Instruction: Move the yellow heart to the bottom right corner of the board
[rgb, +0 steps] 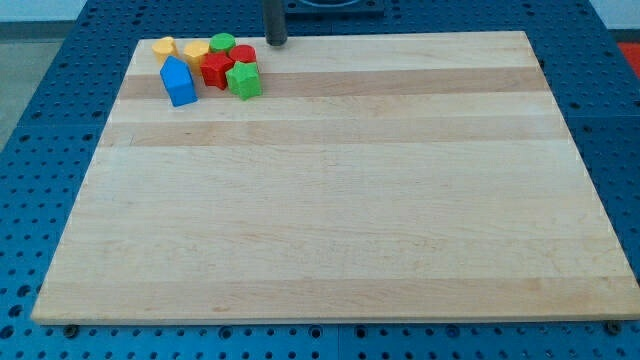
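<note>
Several small blocks sit bunched at the view's top left of the wooden board. Two yellow blocks lie there: one at the cluster's left and one in its middle; I cannot tell which one is the heart. A blue block lies below them. A green round block, two red blocks and a green star-like block lie to the right. My tip rests at the board's top edge, just right of the cluster, not touching any block.
The board lies on a blue perforated table that surrounds it on all sides.
</note>
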